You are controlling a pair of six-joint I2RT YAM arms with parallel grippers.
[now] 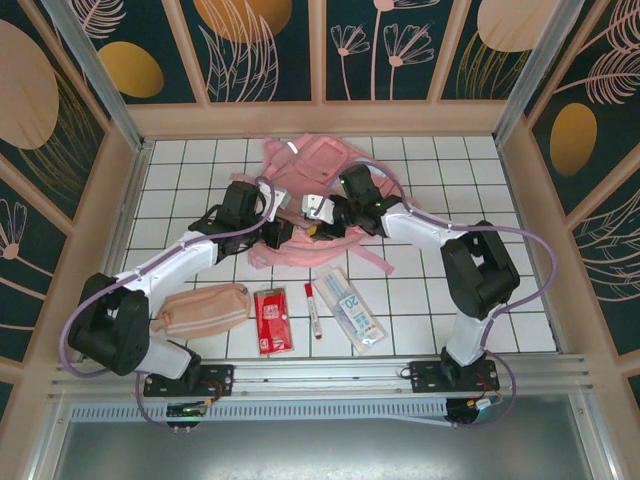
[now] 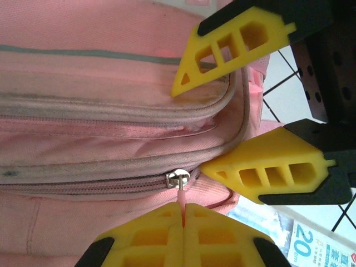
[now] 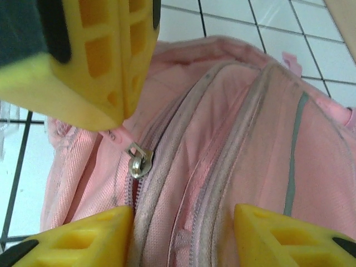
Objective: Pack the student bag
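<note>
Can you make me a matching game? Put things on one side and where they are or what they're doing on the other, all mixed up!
1 left gripper
2 right gripper
3 pencil pouch
4 red packet

a lies between the pouch and the pen
b jaws apart over the student bag
c shut on the zipper tab
d peach-pink, farthest left in the near row

Pairs: 1-c, 2-b, 3-d, 4-a

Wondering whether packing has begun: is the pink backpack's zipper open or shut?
Looks shut: on the backpack, zipper teeth meet beside the slider, whose tab the left gripper pinches.
</note>
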